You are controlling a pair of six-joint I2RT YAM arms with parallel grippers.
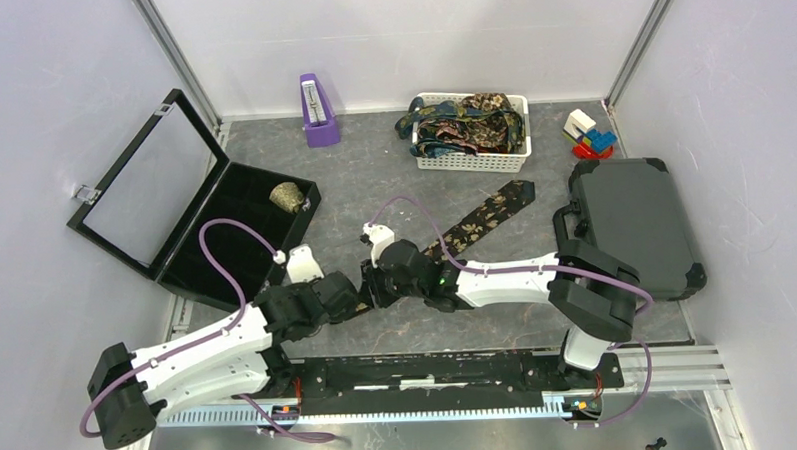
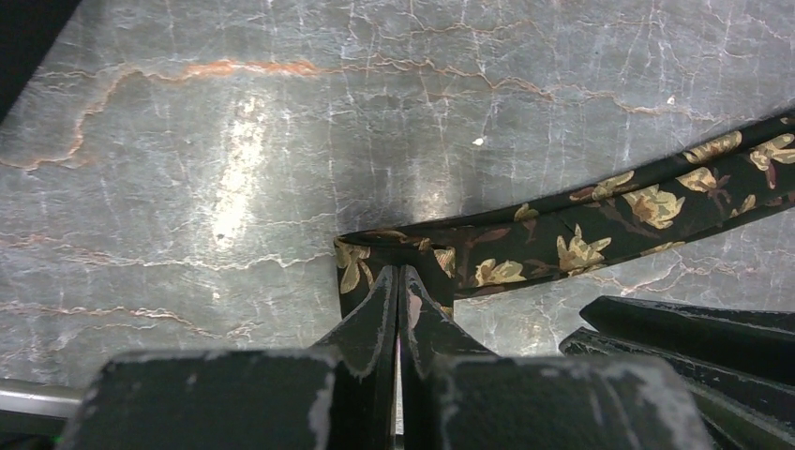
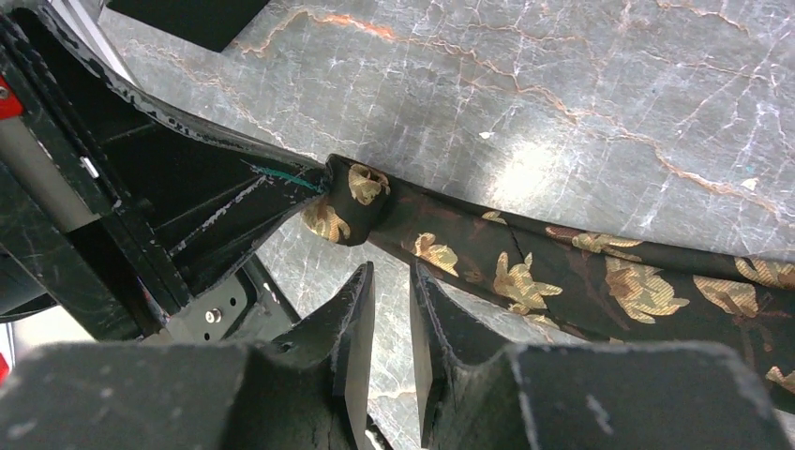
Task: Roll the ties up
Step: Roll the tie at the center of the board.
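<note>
Seen from above, one tie (image 1: 479, 220) lies flat on the table (image 1: 373, 176). It runs diagonally from its wide end near the basket (image 1: 472, 162) down to its narrow end, which sits between your two grippers at mid-table.

The left gripper (image 2: 398, 281) is clamped on that narrow end, where the fabric is folded over into a first small turn. The right gripper (image 3: 391, 277) hangs just above the tie beside that fold. Its jaws are a narrow gap apart with nothing between them, so it grips nothing.

You appear to be at the very start of the roll: one turn is made and nearly the whole length is flat. The next move likely calls for turning the pinched end over toward the wide end while the right gripper steadies the strip, so the coil grows tight and straight.

For room, the two grippers are almost touching, so mind a clash of fingers. The roll's path heads toward the basket, which stands just beyond the wide end. The open box (image 1: 229, 206) lies to the left and the grey case (image 1: 630, 222) to the right — both apart from the fold. One rolled tie (image 1: 288, 197) sits in the box, and more ties (image 1: 466, 123) are heaped in the basket.
</note>
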